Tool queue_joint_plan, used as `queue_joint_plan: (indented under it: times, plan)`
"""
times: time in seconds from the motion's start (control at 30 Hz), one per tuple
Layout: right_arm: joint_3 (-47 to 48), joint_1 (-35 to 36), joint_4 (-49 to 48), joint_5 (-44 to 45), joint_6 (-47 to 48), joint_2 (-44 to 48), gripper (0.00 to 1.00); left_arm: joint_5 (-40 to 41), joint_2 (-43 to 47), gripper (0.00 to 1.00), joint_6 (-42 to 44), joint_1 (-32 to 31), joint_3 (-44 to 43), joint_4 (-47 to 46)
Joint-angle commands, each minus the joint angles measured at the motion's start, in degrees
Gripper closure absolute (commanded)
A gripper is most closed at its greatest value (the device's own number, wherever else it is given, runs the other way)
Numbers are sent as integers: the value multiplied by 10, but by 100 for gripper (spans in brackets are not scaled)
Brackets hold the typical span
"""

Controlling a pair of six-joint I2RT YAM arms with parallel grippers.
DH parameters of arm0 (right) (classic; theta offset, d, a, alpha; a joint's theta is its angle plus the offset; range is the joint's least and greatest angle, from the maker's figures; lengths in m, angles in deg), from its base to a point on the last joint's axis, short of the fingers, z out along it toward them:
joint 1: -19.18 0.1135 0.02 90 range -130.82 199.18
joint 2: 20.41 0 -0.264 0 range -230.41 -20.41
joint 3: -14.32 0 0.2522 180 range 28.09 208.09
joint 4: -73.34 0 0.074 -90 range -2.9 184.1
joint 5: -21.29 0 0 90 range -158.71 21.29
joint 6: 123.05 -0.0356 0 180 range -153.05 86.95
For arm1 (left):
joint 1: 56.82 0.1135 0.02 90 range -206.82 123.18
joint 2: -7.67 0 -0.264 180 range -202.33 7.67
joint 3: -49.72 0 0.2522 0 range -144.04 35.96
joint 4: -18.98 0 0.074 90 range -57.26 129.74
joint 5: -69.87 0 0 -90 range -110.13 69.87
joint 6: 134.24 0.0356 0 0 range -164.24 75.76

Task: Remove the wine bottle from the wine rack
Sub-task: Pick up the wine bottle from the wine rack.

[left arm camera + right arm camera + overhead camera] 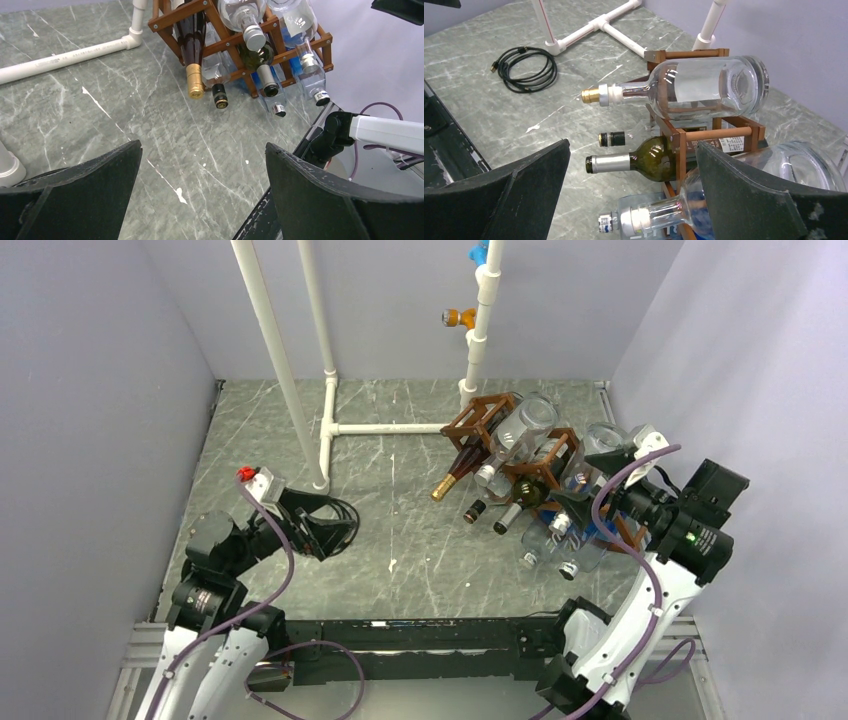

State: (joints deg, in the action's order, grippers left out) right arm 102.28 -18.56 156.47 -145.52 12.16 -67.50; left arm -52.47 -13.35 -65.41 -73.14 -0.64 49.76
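The reddish-brown wine rack stands at the back right, also in the left wrist view and the right wrist view. It holds several bottles lying on their sides. A dark green wine bottle with a silver capsule lies in a middle cell, also seen from above and from the left wrist. A dark brown bottle with a gold capsule lies at the rack's left side. My right gripper is open and empty just above the rack's right side. My left gripper is open and empty, far left of the rack.
Clear glass bottles fill other cells of the rack. White pipes run across the floor and up at the back. A coiled black cable lies by my left gripper. Pale lavender walls close in on both sides.
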Motion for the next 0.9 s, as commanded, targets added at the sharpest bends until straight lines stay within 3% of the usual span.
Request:
queue_joint_plan:
  times: [0.0, 0.3, 0.63, 0.87]
  plan:
    - [23, -4, -8, -4, -4, -9, 0, -25, -18, 1, 1, 1, -16, -31]
    - [42, -4, -7, 15, -13, -27, 0, -33, -70, 1, 13, -2, -42, -52]
    - [42, -9, -26, 29, -32, -35, 0, -27, -142, 1, 46, -65, -84, -38]
    - [47, -10, -56, 32, -76, -29, 0, -21, -186, 1, 15, -78, -96, -54]
